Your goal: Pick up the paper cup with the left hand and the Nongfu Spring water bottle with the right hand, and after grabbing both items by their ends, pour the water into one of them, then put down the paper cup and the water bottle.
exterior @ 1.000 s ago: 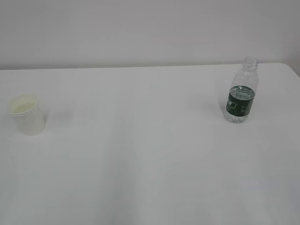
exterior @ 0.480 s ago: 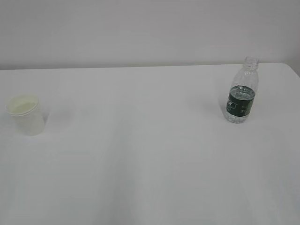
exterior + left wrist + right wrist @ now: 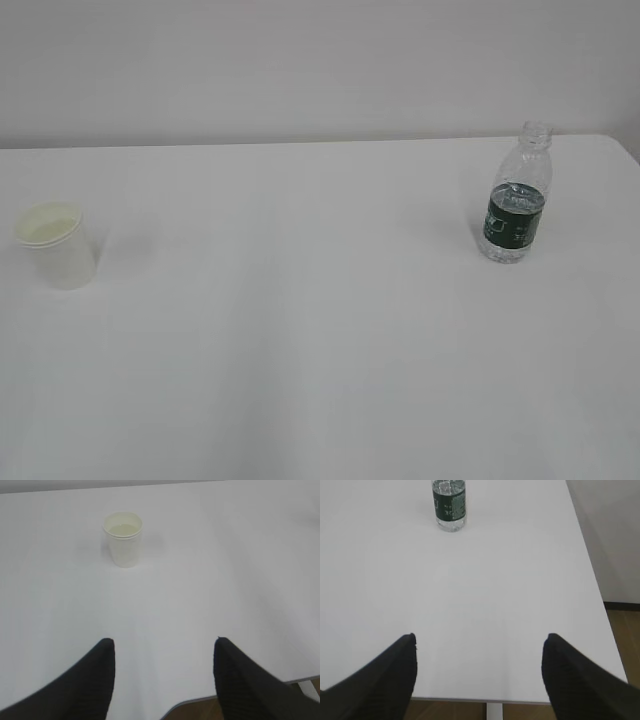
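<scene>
The white paper cup (image 3: 57, 245) stands upright at the table's left; in the left wrist view the paper cup (image 3: 123, 546) is far ahead. My left gripper (image 3: 163, 641) hangs open and empty over the near table edge, well short of the cup. The clear Nongfu Spring water bottle (image 3: 517, 196), uncapped, with a dark green label and water reaching about the label's top, stands upright at the right. In the right wrist view the bottle (image 3: 449, 505) is far ahead and left of my open, empty right gripper (image 3: 480, 637). Neither arm shows in the exterior view.
The white table (image 3: 320, 330) spans the scene with a pale wall behind. Its near edge (image 3: 200, 700) lies under the left gripper. The table's right edge (image 3: 592, 580) drops to a wooden floor (image 3: 622, 630).
</scene>
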`<state>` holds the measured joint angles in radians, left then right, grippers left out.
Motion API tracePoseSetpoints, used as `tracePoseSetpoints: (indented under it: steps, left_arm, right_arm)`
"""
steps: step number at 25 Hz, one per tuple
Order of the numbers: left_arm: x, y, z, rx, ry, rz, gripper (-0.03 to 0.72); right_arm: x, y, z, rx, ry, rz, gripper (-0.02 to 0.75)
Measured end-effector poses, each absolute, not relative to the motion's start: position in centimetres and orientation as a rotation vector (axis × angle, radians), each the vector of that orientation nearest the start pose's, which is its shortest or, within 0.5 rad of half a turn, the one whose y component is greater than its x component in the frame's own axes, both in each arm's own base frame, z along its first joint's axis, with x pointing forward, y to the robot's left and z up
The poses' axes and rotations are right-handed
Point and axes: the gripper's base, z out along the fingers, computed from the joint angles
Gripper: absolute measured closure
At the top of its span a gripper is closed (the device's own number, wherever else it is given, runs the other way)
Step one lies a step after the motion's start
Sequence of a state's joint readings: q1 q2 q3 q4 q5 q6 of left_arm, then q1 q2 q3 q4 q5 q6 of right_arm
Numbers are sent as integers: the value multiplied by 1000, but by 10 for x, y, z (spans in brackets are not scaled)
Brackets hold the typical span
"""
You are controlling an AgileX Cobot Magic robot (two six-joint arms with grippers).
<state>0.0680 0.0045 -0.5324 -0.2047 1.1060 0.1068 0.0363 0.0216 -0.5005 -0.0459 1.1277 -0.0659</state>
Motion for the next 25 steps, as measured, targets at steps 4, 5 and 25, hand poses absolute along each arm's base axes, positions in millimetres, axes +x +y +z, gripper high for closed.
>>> tracePoseSetpoints:
  steps: [4,5,25]
  left_arm:
    - [-10,-17,284,58,2046,-136,246]
    - [-10,-17,284,58,2046,-136,246]
    - [-10,-17,284,58,2046,-136,246]
  right_arm:
    - [-10,-4,271,-103,2100,-73,148]
    - [-10,-4,271,-105,2100,-74,148]
    - [-10,-4,271,-107,2100,-75,148]
